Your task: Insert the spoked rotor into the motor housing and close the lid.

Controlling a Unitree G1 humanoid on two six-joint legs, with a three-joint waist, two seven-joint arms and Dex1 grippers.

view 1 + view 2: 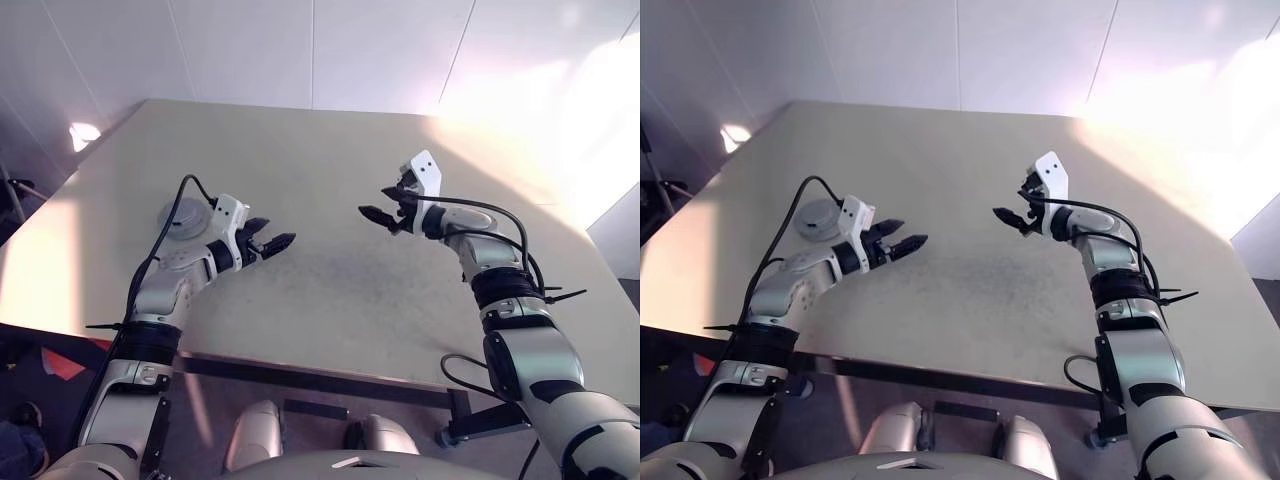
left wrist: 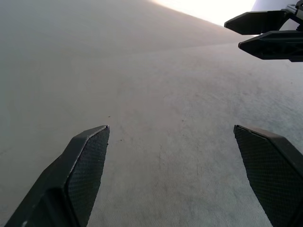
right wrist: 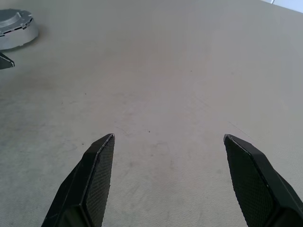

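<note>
Both arms reach out over a pale beige worktop (image 1: 330, 290), their tips turned toward each other across a bare stretch of its surface. The left claw (image 1: 272, 240) hangs above the worktop with its two black fingers spread apart and nothing between them; its own wrist view shows the textured pads wide apart over plain worktop. The right claw (image 1: 383, 213) is likewise released, fingers parted and empty, hovering over the worktop and well apart from the left one. In the left wrist view the right claw's (image 2: 265, 33) dark fingers show across the gap, one above the other with a narrow gap between them.

The motor housing, round and grey with its lid on, lies flat on the worktop on the robot's left side, just behind the left wrist and partly hidden by that arm and its black cable (image 1: 165, 225). The right wrist view catches the closed housing too, with a low side wall and a raised top, resting well apart from the right claw's fingers (image 3: 97, 182). Neither claw touches the housing
</note>
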